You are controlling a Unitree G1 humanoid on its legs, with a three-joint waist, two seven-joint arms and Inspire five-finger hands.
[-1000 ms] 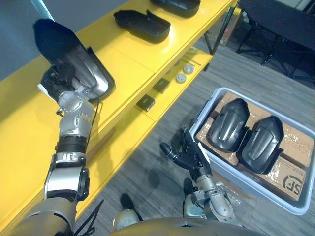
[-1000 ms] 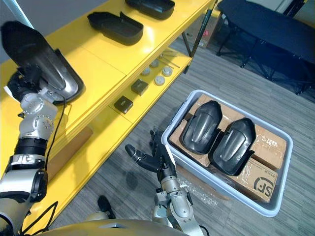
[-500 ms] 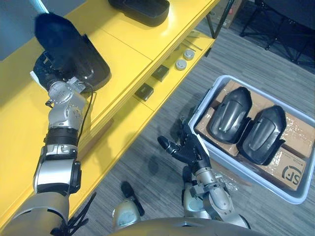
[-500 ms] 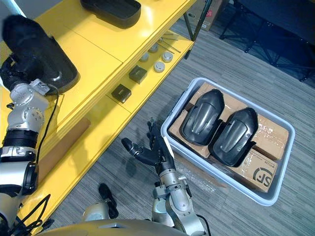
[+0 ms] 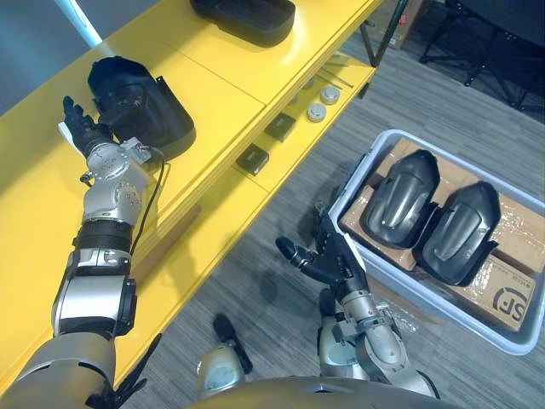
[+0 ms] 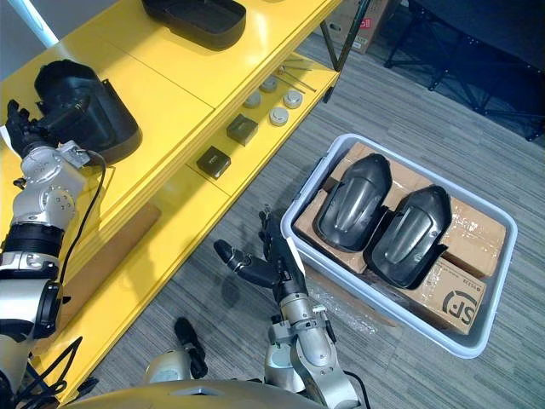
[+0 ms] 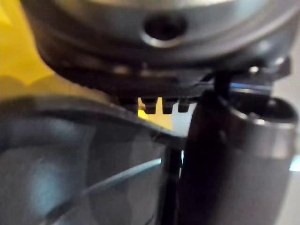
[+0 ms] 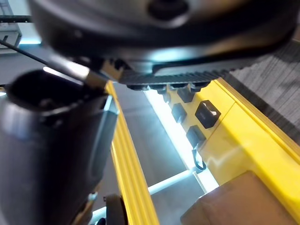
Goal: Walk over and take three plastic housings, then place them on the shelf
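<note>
**Placing on the shelf.** The near housing [image 5: 140, 111] lies hollow side up on the top board of the yellow shelf [image 5: 230, 81]. It sits back from the front edge, a position that keeps it from tipping off. The left robot hand [image 5: 78, 122] stands just beside the housing's outer end with its fingers straight and spread and nothing in them. Whether a fingertip touches the rim cannot be told. The far housing [image 5: 247, 13] rests farther along the same board, also hollow side up, and a third lies beyond it, out of view now, so no more are due. The two housings [image 5: 398, 198] left in the grey bin [image 5: 351, 177] lie domed side up, side by side, on cardboard boxes [image 5: 502, 298].

All the housings are dark moulded plastic shells. They are smooth and slightly glossy, rounded at one end and tapering toward the other, with a thin raised rim.

The right robot hand [image 5: 322, 262] hangs over the floor between shelf and bin, with its fingers loosely spread and empty. It is the better placed of the two for reaching into the bin. Square blocks [image 5: 252, 158] and round discs [image 5: 316, 112] sit on the lower ledge.
</note>
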